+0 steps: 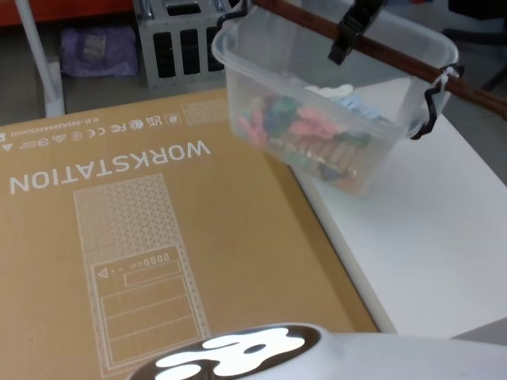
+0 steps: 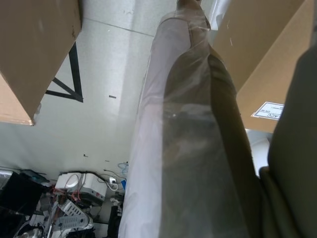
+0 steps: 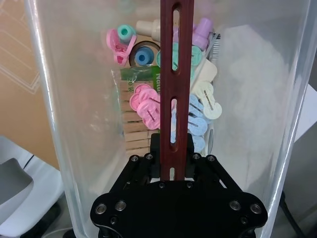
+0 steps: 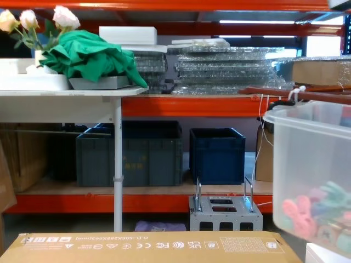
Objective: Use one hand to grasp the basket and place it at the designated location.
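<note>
The basket [image 1: 333, 111] is a translucent milky tub holding coloured clips and wooden pegs. It hangs tilted over the seam between the cardboard box [image 1: 158, 237] and the white table [image 1: 444, 237]. A red-brown handle strip [image 1: 396, 59] spans its top. My right gripper [image 1: 354, 30] is shut on that strip near its middle, from above. In the right wrist view the right gripper [image 3: 173, 163] clamps the slotted handle [image 3: 176, 74] with the clips below it. In the chest view the basket [image 4: 312, 175] shows at the right edge, above the table corner. My left arm is parked low beside cardboard boxes.
A large "WORKSTATION" cardboard box fills the left and middle foreground. Beyond it on the floor stand a grey metal crate [image 1: 178, 43], a purple bag [image 1: 99, 49] and a white pole [image 1: 40, 55]. Dark blue crates [image 4: 216, 156] sit on the orange rack behind.
</note>
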`<state>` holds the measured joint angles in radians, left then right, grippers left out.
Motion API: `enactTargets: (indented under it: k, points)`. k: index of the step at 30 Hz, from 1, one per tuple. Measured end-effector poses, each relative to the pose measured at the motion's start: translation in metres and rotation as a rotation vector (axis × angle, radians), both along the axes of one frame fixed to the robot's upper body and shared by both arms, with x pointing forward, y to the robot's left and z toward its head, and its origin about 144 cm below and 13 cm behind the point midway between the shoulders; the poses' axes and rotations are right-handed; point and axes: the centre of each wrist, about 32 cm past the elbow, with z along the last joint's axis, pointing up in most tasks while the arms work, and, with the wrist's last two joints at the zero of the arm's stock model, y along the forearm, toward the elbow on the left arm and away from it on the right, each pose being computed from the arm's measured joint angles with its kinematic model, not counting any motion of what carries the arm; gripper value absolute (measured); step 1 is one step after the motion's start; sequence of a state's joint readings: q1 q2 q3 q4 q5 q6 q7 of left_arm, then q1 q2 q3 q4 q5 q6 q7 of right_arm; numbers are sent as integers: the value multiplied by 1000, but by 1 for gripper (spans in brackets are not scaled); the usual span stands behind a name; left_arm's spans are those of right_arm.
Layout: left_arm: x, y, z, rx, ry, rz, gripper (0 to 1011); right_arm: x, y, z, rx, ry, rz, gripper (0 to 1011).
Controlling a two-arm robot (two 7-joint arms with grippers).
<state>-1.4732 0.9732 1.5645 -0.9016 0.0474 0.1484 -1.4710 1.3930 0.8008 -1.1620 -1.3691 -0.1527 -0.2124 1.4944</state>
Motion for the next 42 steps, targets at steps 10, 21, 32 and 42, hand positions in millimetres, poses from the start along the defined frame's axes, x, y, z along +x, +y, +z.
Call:
enactTargets:
  k: [10, 21, 32, 42]
  points:
    - [0, 0, 0, 0, 0, 0, 0, -7, 13, -1, 8, 1, 94, 234]
    - [0, 0, 0, 0, 0, 0, 0, -23, 43, -7, -1, -10, 264, 234]
    - [0, 0, 0, 0, 0, 0, 0, -36, 73, -16, -6, -19, 442, 234]
    - [0, 0, 0, 0, 0, 0, 0, -37, 79, -22, 4, -14, 504, 234]
